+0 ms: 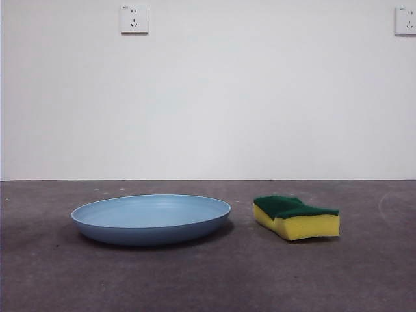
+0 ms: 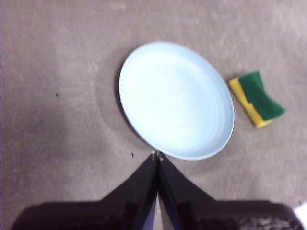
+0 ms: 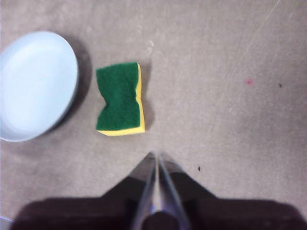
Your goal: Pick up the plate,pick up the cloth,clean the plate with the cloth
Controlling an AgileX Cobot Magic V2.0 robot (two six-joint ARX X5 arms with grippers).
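Note:
The light-blue plate lies flat on the dark table, left of centre in the front view. To its right lies the cloth, a yellow sponge with a green top, a short gap away from the plate. My left gripper hangs shut above the table beside the plate, its tips well above the rim, and the cloth shows beyond the plate. My right gripper is shut above the bare table, a little way from the cloth, with the plate further off. Neither arm shows in the front view.
A white wall with two sockets stands behind the table. The grey-brown table top stretches around both objects.

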